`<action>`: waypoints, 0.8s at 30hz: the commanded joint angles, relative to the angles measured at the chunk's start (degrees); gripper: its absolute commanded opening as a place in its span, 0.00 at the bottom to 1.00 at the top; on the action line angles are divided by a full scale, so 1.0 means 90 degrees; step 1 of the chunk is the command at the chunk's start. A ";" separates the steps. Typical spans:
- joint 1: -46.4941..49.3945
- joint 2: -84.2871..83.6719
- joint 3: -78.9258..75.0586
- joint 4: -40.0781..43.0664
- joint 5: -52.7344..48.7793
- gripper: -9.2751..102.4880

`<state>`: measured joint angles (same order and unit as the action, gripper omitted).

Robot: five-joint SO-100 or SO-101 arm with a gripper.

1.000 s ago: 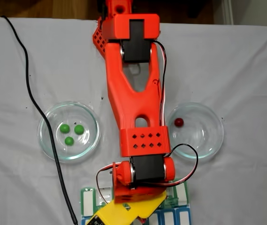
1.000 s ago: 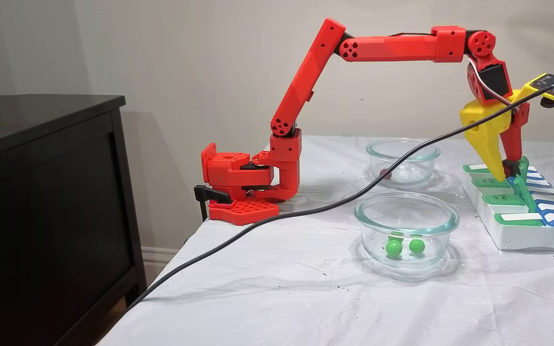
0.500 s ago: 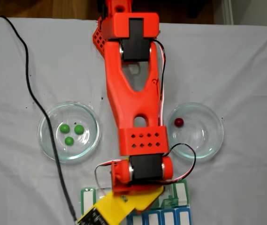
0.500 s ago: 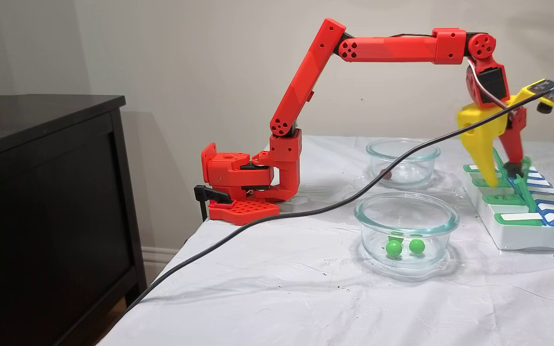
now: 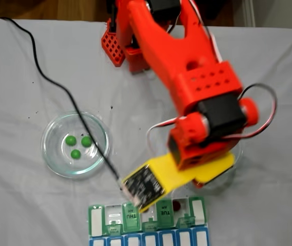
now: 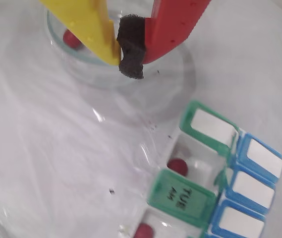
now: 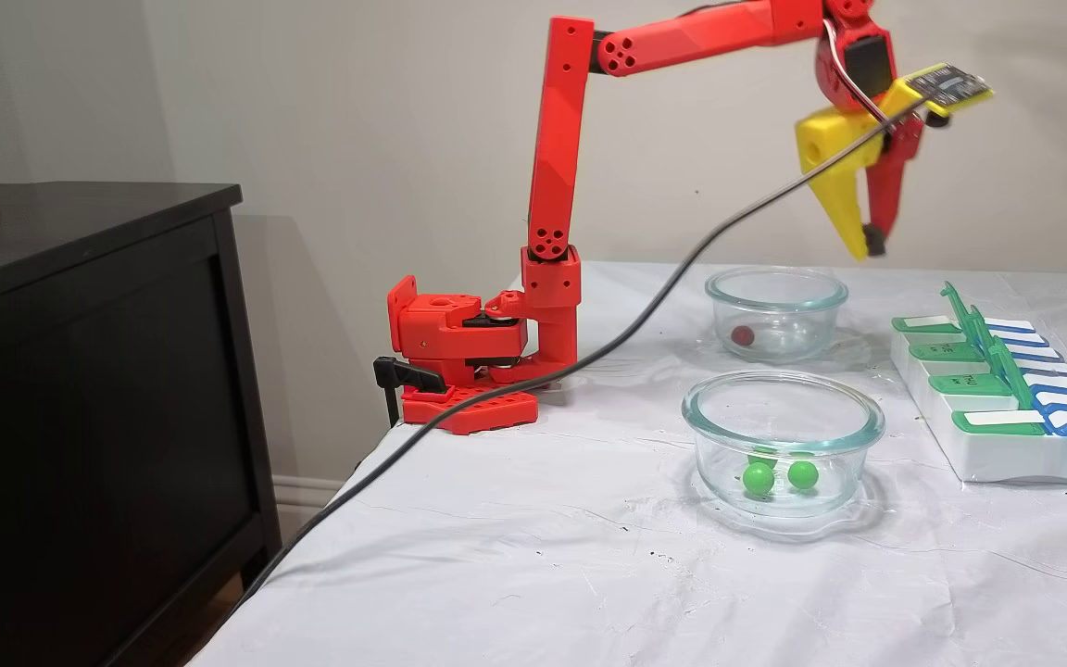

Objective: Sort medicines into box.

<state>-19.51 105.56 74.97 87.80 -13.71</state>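
Pills, 2 red (image 6: 178,166), lie in the box (image 6: 220,163); tool (image 6: 131,49) pressed together, empty

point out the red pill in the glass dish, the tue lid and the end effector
red pill in the glass dish (image 7: 743,334), side fixed view, on the ball's middle
tue lid (image 6: 182,195), wrist view, on the green face by its lettering
end effector (image 6: 130,53), wrist view, between the yellow and red fingertips, on the black pad
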 commanded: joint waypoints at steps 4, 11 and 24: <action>-0.0713 0.0732 0.0742 -0.0127 0.0723 0.09; -0.1152 0.0898 0.1709 -0.0508 -0.0889 0.11; -0.1689 0.0205 0.2510 -0.0869 -0.0664 0.31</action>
<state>-33.93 107.40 98.00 80.86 -19.95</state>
